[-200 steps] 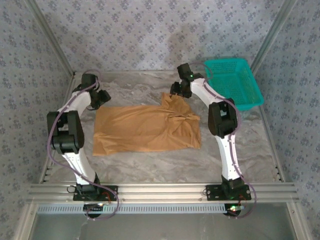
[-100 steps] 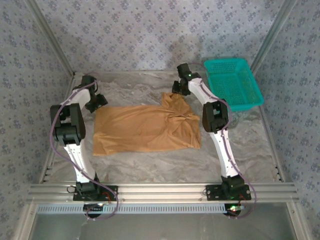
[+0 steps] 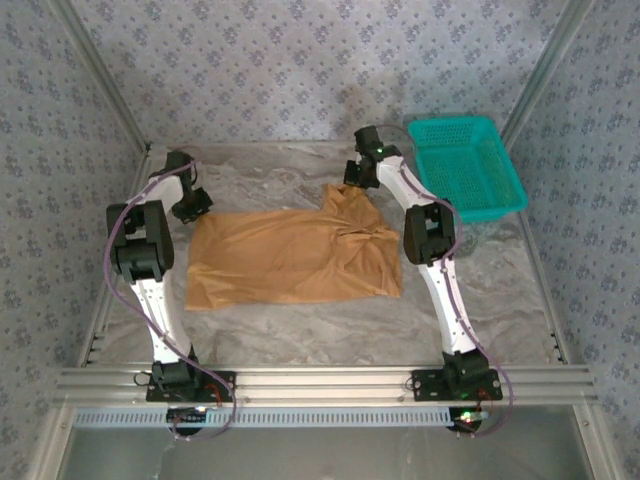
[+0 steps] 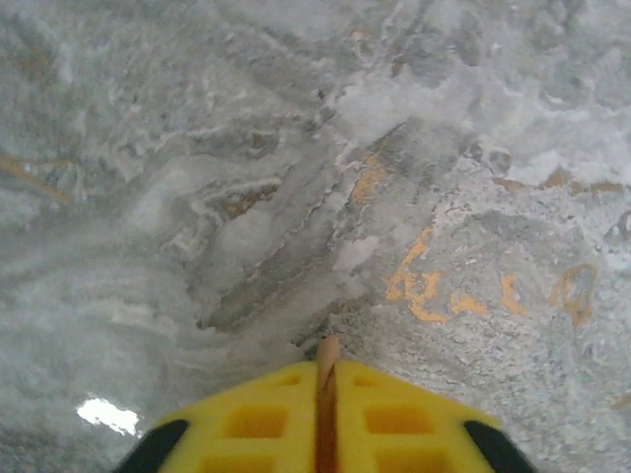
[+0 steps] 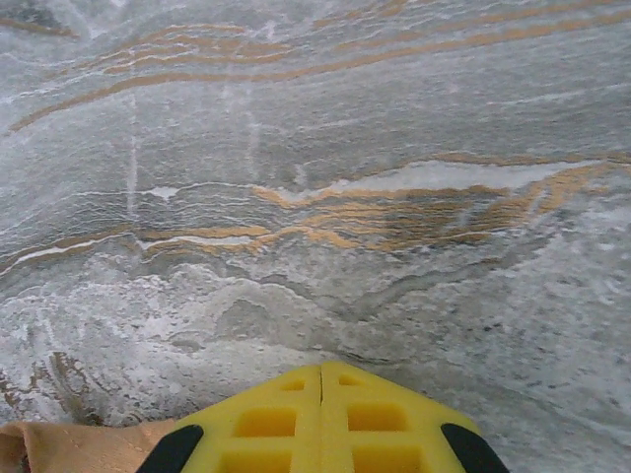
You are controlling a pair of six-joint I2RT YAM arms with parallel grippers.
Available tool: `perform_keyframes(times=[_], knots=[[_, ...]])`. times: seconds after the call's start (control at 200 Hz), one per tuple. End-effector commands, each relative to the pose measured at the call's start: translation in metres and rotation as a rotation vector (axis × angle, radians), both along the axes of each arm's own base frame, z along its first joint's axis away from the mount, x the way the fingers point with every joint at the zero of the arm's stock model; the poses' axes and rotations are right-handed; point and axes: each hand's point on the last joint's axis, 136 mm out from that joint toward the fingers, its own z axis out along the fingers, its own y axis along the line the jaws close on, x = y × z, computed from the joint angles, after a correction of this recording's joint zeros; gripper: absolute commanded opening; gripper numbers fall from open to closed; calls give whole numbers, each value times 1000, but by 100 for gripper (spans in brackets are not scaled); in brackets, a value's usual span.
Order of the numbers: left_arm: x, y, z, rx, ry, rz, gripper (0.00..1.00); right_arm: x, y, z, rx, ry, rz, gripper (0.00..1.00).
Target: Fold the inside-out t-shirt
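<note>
The inside-out t-shirt (image 3: 295, 255), orange-tan, lies spread flat on the marbled table (image 3: 300, 340). My left gripper (image 3: 192, 205) is at its far left corner. In the left wrist view the yellow fingers (image 4: 256, 419) of the left gripper (image 4: 326, 367) are shut on a thin strip of the shirt's cloth (image 4: 326, 350), which pokes out at the tips. My right gripper (image 3: 352, 182) is at the shirt's raised far right corner. In the right wrist view that gripper (image 5: 321, 370) is shut, no cloth shows in the seam, and a bit of shirt (image 5: 69, 448) lies at the lower left.
A teal plastic basket (image 3: 450, 122) stands at the back right, just right of the right arm. Metal frame posts and patterned walls close in the table on the left, right and back. Bare table runs along the near side of the shirt.
Both grippers have gone from open to shut, the left one onto the shirt's far left corner. The left arm has drawn slightly away from its side wall. The shirt lies as before.
</note>
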Motion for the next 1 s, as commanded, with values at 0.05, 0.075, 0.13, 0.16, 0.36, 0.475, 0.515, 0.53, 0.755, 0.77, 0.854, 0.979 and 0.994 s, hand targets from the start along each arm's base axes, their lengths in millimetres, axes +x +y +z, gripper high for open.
perform_keyframes(times=[0.05, 0.075, 0.13, 0.16, 0.36, 0.475, 0.515, 0.53, 0.755, 0.77, 0.854, 0.979, 0.994], knots=[[0, -5, 6, -42, 11, 6, 0, 6, 6, 34, 40, -44, 4, 0], [2, -5, 10, -44, 2, 8, 0, 8, 5, 43, 49, -60, -2, 0], [7, -5, 22, -47, -25, 12, 0, 12, 3, 64, 73, -99, -17, 0], [8, -5, 28, -48, -37, 12, 0, 14, 2, 76, 85, -120, -22, 0], [17, -4, 59, -37, -100, 8, 0, 17, -1, 137, 167, -214, -21, 0], [20, -2, 67, -27, -122, 11, 0, 16, -1, 156, 202, -251, -2, 0], [20, -2, 68, -28, -127, 11, 0, 16, 0, 161, 209, -266, 7, 0], [20, -2, 68, -29, -127, 11, 0, 16, 0, 164, 213, -272, 9, 0], [16, -3, 67, -30, -124, 9, 0, 17, 5, 176, 248, -290, 33, 0], [16, -3, 67, -30, -122, 8, 0, 16, 5, 176, 248, -288, 35, 0], [13, -3, 69, -31, -124, 8, 0, 9, 6, 174, 245, -260, 51, 0], [1, -5, 77, -37, -140, 15, 0, -15, 8, 174, 220, -212, 90, 0], [-1, -5, 78, -37, -144, 18, 0, -20, 8, 175, 214, -210, 98, 0]])
